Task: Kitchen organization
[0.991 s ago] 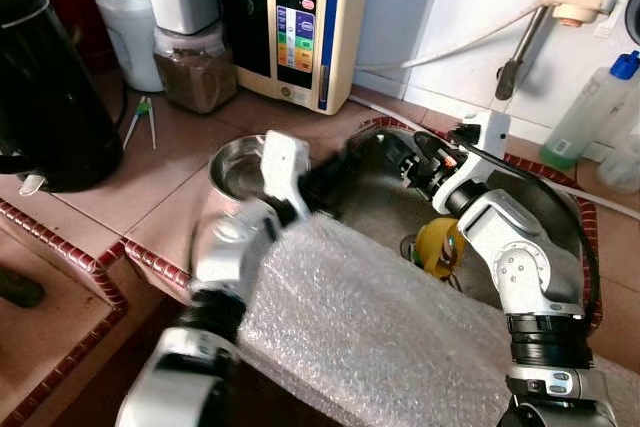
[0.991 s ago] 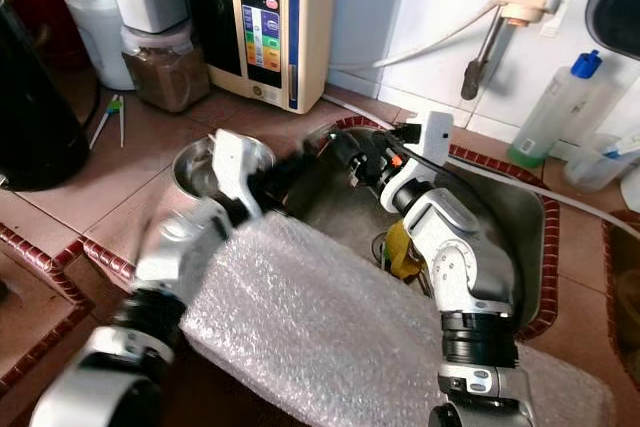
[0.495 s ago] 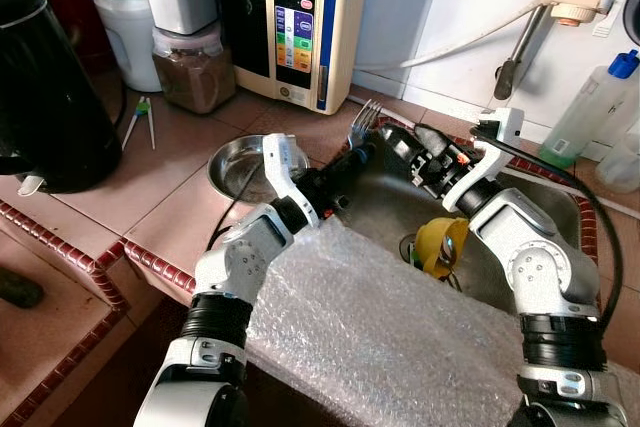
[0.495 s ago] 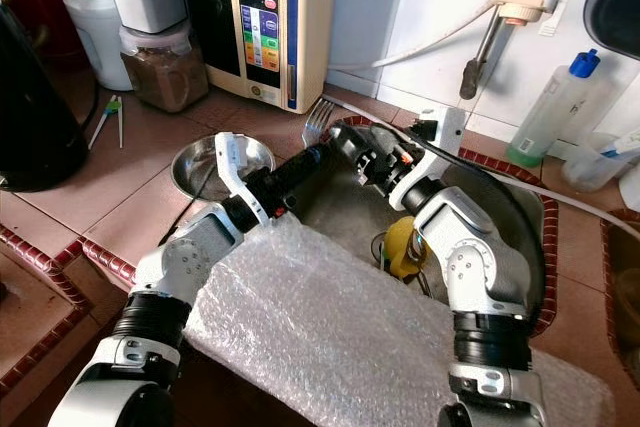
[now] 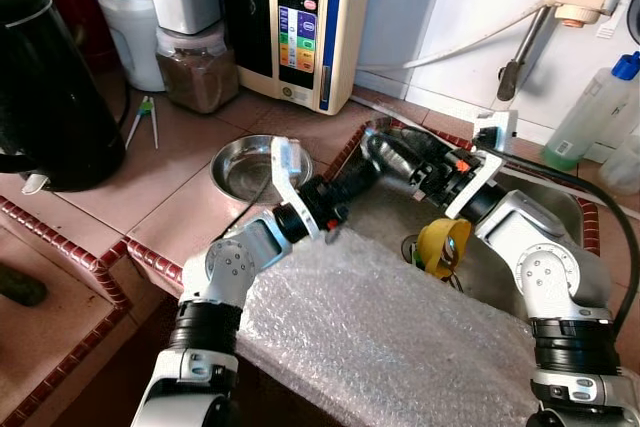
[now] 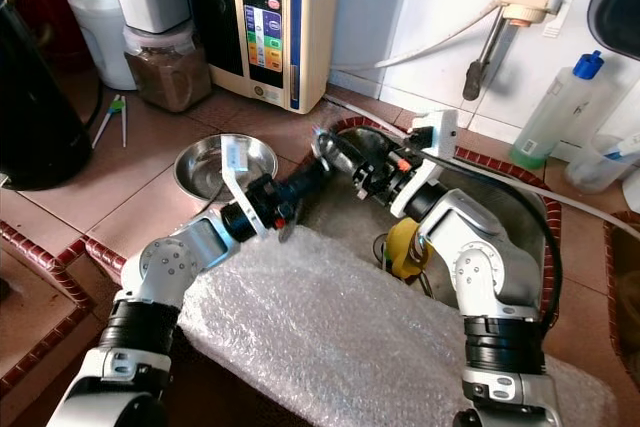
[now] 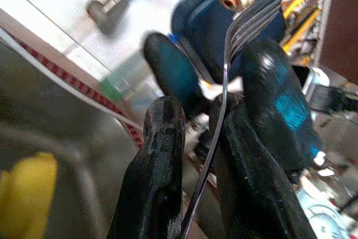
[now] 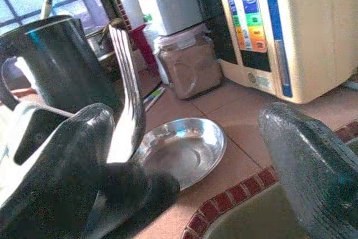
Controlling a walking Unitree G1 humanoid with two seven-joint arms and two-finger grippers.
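We are at a tiled counter [image 5: 120, 202] with a sink [image 5: 385, 212] set in it. Over the sink's left edge our left gripper [image 6: 318, 169] is closed on a fork [image 7: 224, 90], tines toward the right gripper [image 6: 345, 159]. The right gripper's fingers are apart, around the fork's head. A steel bowl [image 5: 248, 163] sits just left of the sink. Bubble wrap [image 5: 390, 337] covers the front edge.

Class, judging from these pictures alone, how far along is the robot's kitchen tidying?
Done: nothing looks put away yet. In hand: the left gripper pinches a silver metal fork above the steel sink, facing the open right gripper. Left: the round steel dish on the tiled counter and the yellow object in the sink.
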